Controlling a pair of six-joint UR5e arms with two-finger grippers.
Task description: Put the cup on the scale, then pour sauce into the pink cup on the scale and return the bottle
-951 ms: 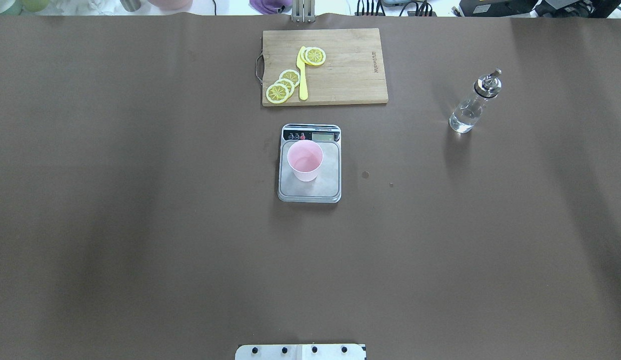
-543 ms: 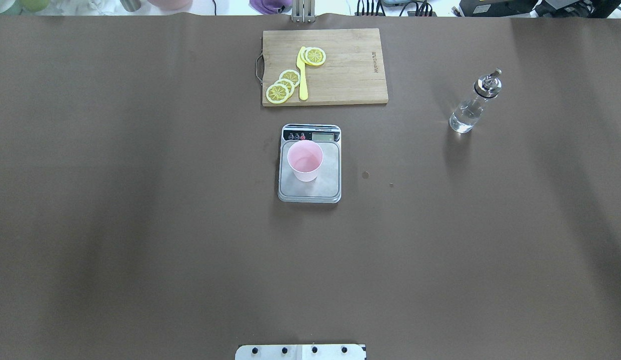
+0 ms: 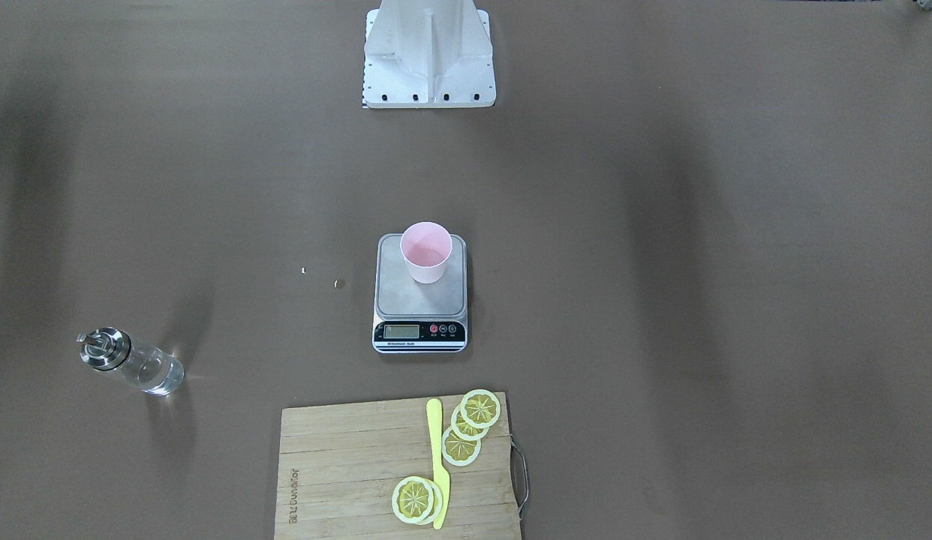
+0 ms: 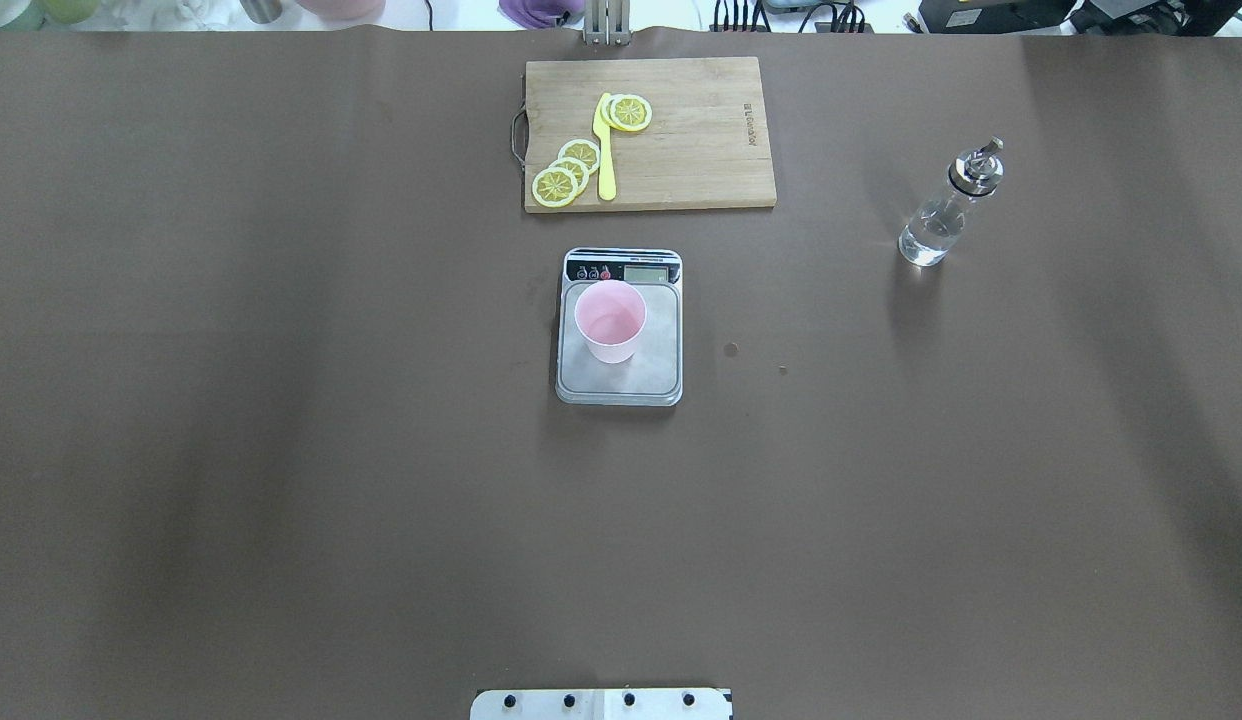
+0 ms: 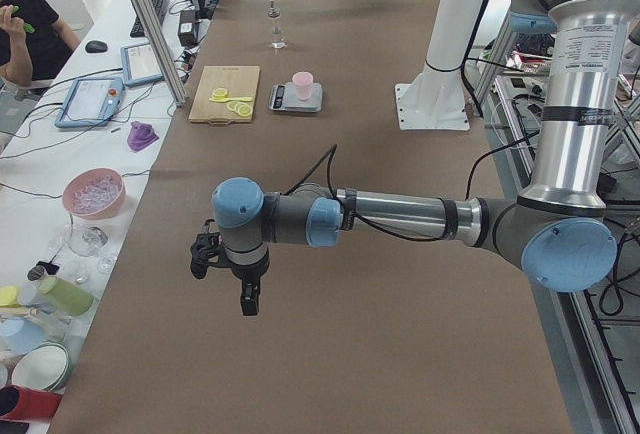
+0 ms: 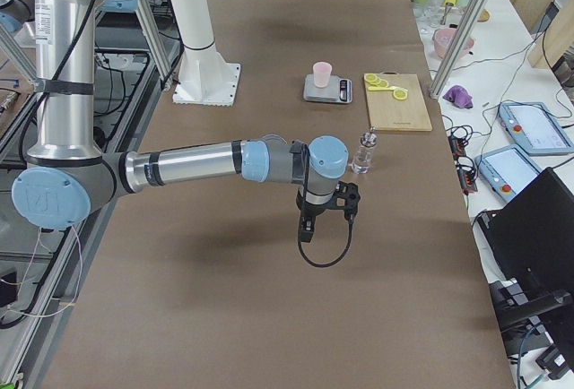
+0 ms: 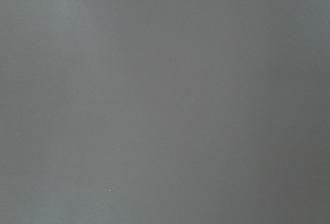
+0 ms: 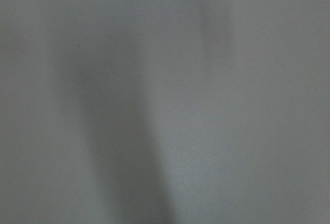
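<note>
Sitting on the scale [image 4: 653,378], the cup [image 4: 610,320] is in place. Right of it, well apart, the bottle [image 4: 943,212] stands alone. I cannot tell if any sauce is in the cup. Only the side views show the left hand [image 5: 247,306] and the right hand [image 6: 304,233], both over bare surface [image 5: 350,364]. Spread or pressed together, I cannot tell.

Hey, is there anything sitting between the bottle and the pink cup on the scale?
Nothing visible does. Only bare table lies between the bottle and the cup on the scale, apart from two tiny specks. The cutting board sits farther from the robot, off that line.
</note>
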